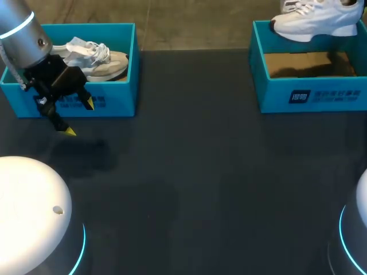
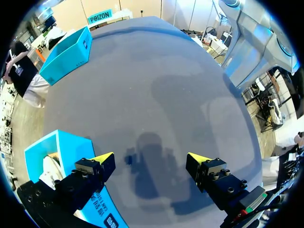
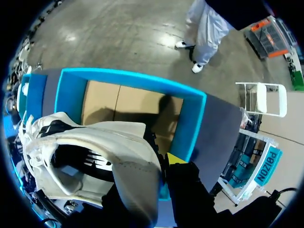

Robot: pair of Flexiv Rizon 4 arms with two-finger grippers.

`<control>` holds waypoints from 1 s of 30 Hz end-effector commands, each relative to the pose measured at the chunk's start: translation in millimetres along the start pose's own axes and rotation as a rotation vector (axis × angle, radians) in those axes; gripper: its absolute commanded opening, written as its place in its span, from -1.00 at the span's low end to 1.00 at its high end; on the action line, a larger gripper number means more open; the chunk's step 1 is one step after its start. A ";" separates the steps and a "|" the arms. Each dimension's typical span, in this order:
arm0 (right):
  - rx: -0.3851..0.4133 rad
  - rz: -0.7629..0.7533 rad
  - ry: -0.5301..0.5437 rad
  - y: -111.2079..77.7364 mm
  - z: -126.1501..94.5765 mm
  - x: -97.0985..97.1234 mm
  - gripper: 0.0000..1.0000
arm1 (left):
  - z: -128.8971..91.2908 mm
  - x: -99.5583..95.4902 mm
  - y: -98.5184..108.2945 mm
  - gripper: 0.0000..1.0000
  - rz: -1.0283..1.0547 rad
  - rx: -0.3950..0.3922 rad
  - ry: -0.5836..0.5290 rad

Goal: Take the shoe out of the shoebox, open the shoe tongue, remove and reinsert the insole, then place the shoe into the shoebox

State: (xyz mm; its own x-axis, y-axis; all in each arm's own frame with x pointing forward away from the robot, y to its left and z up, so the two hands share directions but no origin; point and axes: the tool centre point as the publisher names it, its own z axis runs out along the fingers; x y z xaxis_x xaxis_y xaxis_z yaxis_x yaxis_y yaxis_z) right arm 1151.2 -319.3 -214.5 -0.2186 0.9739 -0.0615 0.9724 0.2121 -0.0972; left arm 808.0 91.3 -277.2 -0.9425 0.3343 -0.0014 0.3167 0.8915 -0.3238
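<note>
The right tool (image 3: 164, 164) grips the white sneaker (image 1: 318, 20) near its heel, above the right shoebox (image 1: 312, 94). I judge it should clear the walls before lowering. The left tool (image 1: 79, 117) stands wide over the surface (image 1: 200, 172).

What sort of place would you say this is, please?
Probably a robot test bench for shoe packing: on a dark table, the left shoebox has a pale shoe in it, and the right gripper holds a white shoe above the right shoebox.
</note>
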 end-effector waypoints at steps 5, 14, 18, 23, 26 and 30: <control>-0.047 0.042 -0.008 -27.3 18.0 5.8 -1.00 | -0.3 0.3 0.0 1.00 0.000 -0.002 0.001; -0.042 0.118 0.002 -47.1 31.5 3.0 -1.00 | -0.3 0.3 0.0 1.00 0.000 -0.002 0.001; -0.041 0.123 0.030 -48.9 32.4 2.6 -1.00 | -0.3 0.3 0.0 1.00 0.000 -0.002 0.001; -0.041 0.123 0.030 -48.9 32.4 2.6 -1.00 | -0.3 0.3 0.0 1.00 0.000 -0.002 0.001; -0.041 0.123 0.030 -48.9 32.4 2.6 -1.00 | -0.3 0.3 0.0 1.00 0.000 -0.002 0.001; -0.076 0.177 0.014 -45.5 34.8 2.4 -1.00 | -0.3 0.3 0.0 1.00 0.000 -0.002 0.001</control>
State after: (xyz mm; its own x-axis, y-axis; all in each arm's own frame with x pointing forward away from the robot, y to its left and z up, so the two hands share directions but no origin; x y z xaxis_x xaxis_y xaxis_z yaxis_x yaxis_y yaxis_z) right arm 1106.1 -330.4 -242.5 -0.0793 0.9961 -0.0390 0.9950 0.0767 -0.0647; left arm 808.0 91.3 -277.2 -0.9425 0.3343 -0.0014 0.3167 0.8915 -0.3239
